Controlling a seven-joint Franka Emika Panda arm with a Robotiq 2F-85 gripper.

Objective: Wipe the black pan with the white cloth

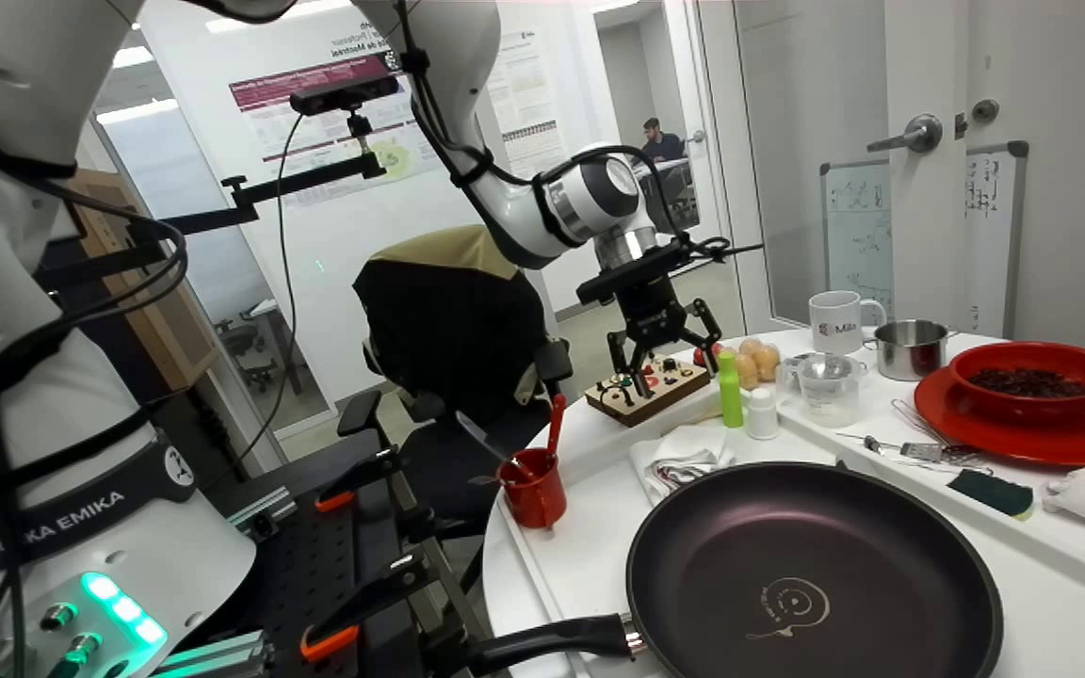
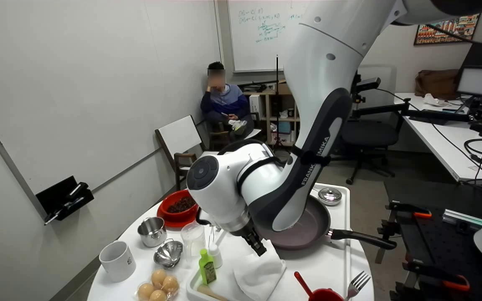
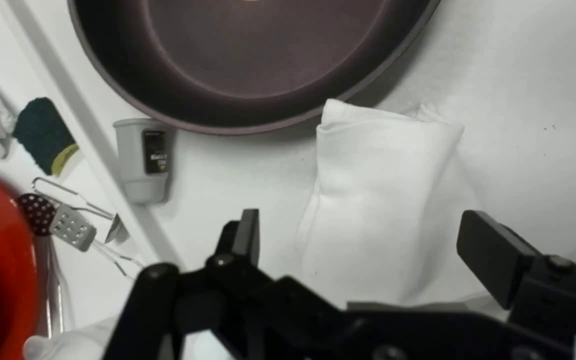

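Wrist view: empty jaws wide apart above the white cloth (image 3: 373,200); black pan (image 3: 263,60) just beside it.

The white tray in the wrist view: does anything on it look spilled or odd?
A few dark specks dot the white tray, right of the white cloth. They stand out on the plain surface, though whether crumbs or marks I can't tell.

Free air between hand (image 1: 677,378) and white cloth (image 3: 373,200), black pan (image 1: 816,565) at one edge, green bottle (image 2: 207,267) upright nearby
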